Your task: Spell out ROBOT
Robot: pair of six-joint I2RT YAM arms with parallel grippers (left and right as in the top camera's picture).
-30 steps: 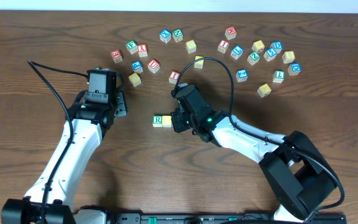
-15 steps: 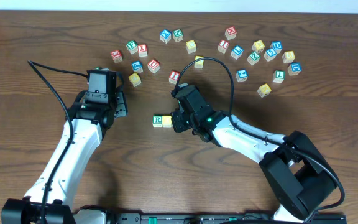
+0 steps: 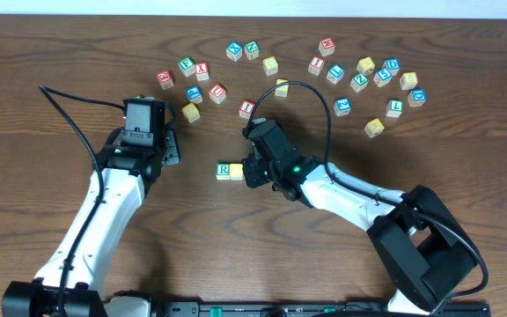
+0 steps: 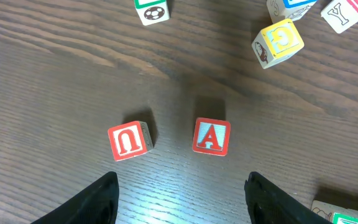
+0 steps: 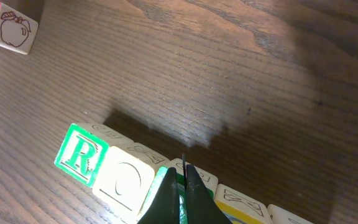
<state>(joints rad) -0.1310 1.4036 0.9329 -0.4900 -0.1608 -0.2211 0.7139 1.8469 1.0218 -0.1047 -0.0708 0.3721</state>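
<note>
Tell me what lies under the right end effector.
Beside the shut right end effector stand the R block and a yellow block, touching. Beneath the tips sits a green-edged block, its letter covered.

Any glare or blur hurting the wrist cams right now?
Left wrist: sharp, mild sheen on the wood near the A cube. Right wrist: faint sheen on the wood down-left of the R cube, heavy shadow top right. Overhead: even light, no obvious glare.
</note>
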